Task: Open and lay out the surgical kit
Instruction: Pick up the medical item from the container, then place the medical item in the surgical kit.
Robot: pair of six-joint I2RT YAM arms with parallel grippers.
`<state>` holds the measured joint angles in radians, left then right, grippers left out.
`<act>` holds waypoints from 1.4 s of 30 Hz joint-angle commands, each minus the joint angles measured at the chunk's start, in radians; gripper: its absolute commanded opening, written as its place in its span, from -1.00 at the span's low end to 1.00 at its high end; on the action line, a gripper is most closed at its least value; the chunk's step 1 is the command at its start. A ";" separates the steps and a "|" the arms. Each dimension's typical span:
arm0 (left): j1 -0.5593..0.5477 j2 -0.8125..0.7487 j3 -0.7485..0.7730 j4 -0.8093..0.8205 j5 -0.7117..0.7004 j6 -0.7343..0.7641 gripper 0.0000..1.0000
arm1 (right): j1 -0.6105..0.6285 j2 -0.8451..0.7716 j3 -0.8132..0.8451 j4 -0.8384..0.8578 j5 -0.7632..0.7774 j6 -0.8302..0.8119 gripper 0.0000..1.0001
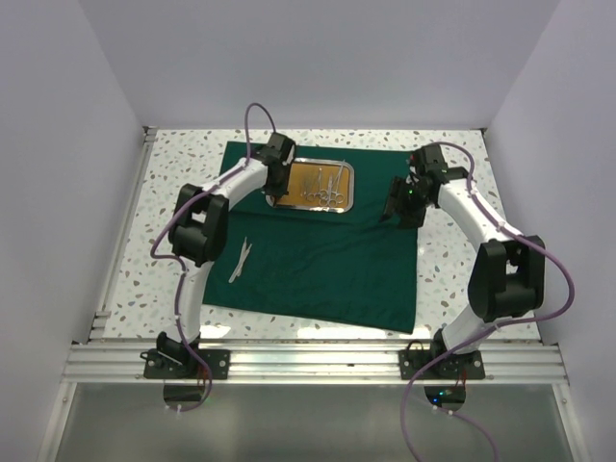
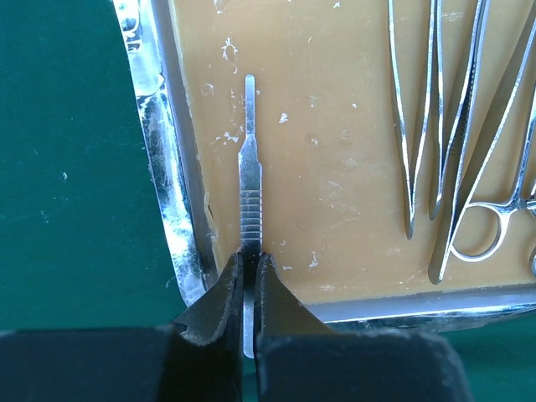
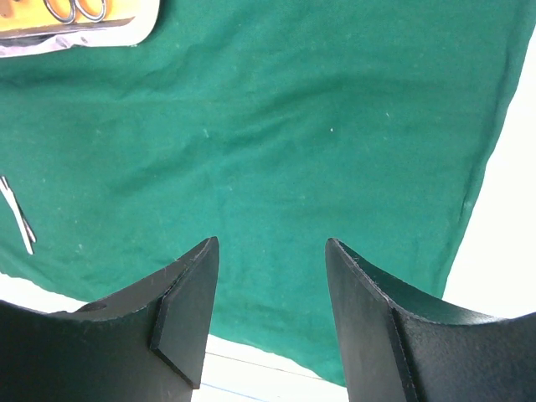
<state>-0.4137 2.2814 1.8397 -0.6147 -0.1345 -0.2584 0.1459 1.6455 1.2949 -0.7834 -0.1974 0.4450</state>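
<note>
White walls (image 1: 318, 58) box me in; speckled terrazzo tabletop (image 1: 188, 154) (aluminium rail (image 1: 318, 364) along near edge), flat even light.

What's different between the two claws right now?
The left gripper is shut on a flat steel handle; the right gripper is open and holds nothing. The left is at the edge of the tray; the right hangs over bare green cloth. Both have black fingers.

top cam: fixed, high at the near side, looks down and forward over the whole table (image 1: 183, 159). left wrist: very close, straight down on the tray (image 2: 163, 167) near-left corner. right wrist: higher, down on the cloth (image 3: 276, 134). all three catch the tray; top and right wrist share the tweezers (image 1: 241, 258).
</note>
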 commanded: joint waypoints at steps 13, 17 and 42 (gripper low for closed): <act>-0.004 -0.048 0.089 -0.051 -0.002 -0.002 -1.00 | 0.004 -0.041 0.027 -0.007 0.006 0.009 0.15; -0.004 -0.088 0.089 -0.065 -0.010 -0.001 -1.00 | 0.004 -0.021 0.076 -0.014 0.000 0.009 0.15; -0.014 -0.786 -0.939 0.058 0.001 -0.168 -1.00 | 0.004 0.244 0.445 -0.074 -0.040 -0.009 0.16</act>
<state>-0.4198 1.5681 0.9619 -0.6357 -0.1490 -0.3763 0.1459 1.8828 1.6821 -0.8150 -0.2211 0.4500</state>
